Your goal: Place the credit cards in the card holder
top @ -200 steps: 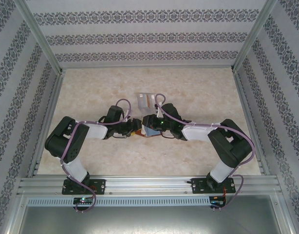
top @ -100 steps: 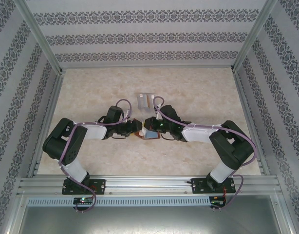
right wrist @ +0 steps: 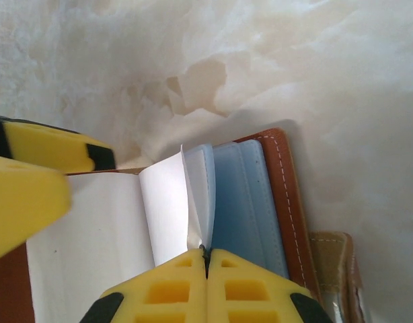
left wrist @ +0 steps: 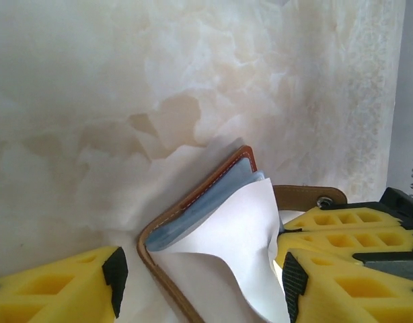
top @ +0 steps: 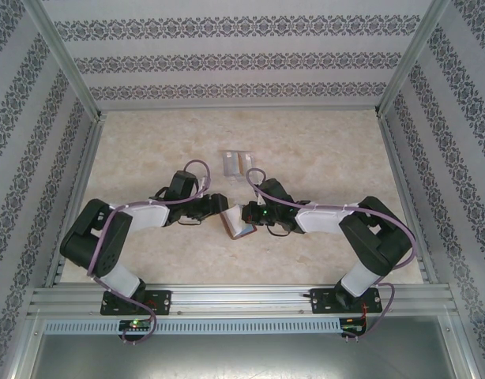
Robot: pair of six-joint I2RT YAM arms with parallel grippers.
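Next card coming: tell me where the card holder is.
Top view: the card holder is open mid-table, between the left gripper and the right gripper, nearer the arm bases than the credit cards.

The card holder [top: 237,224] sits open just below the centre of the top view. Its reddish-brown leather cover [right wrist: 282,195] has pale stitching along the edge. The grey-blue pockets [right wrist: 241,202] fan up from it, and a pale, curling leaf [left wrist: 227,235] is lifted off them. Its snap tab [left wrist: 307,196] sticks out at one side. The credit cards [top: 236,163], silvery-grey with an orange-tan one among them, lie flat on the tabletop [top: 148,158] in a small cluster higher in the frame, apart from the holder.
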